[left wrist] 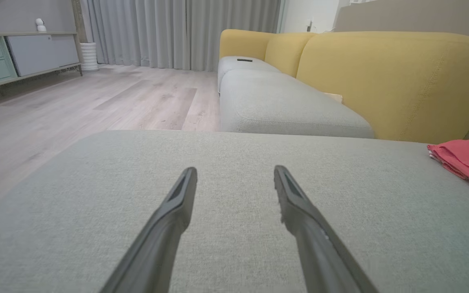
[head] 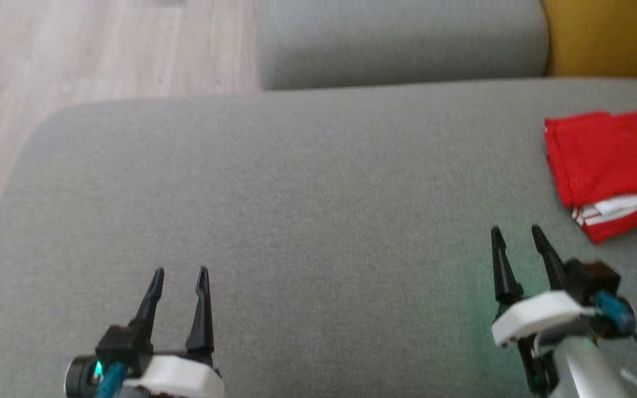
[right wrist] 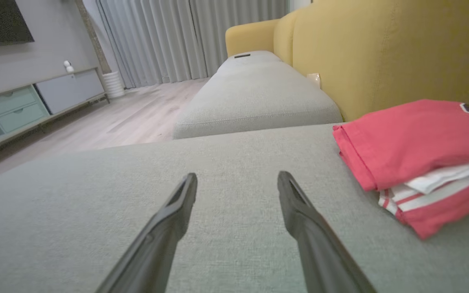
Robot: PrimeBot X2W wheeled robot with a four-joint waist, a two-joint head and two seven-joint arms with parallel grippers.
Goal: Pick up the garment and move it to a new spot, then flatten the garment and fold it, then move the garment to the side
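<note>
The garment [head: 609, 160] is red with white stripes and lies folded on the grey cushion [head: 296, 193] at the far right, partly cut by the frame edge. It also shows as a red stack [right wrist: 413, 150] right of my right fingers, and at the right edge [left wrist: 468, 160] in the left wrist view. My right gripper [head: 516, 232] hovers open just left of and nearer than the garment, apart from it, holding nothing. My left gripper [head: 180, 272] stands open at the lower left over bare cushion. Open jaws appear in both wrist views [left wrist: 235, 173] [right wrist: 237, 179].
A second grey seat cushion [head: 401, 41] lies beyond, with a yellow sofa back [left wrist: 393, 77] to the right. Pale wooden floor [head: 75, 55] drops off past the cushion's left and far edges. A low cabinet [right wrist: 35, 101] and curtains [left wrist: 177, 32] stand across the room.
</note>
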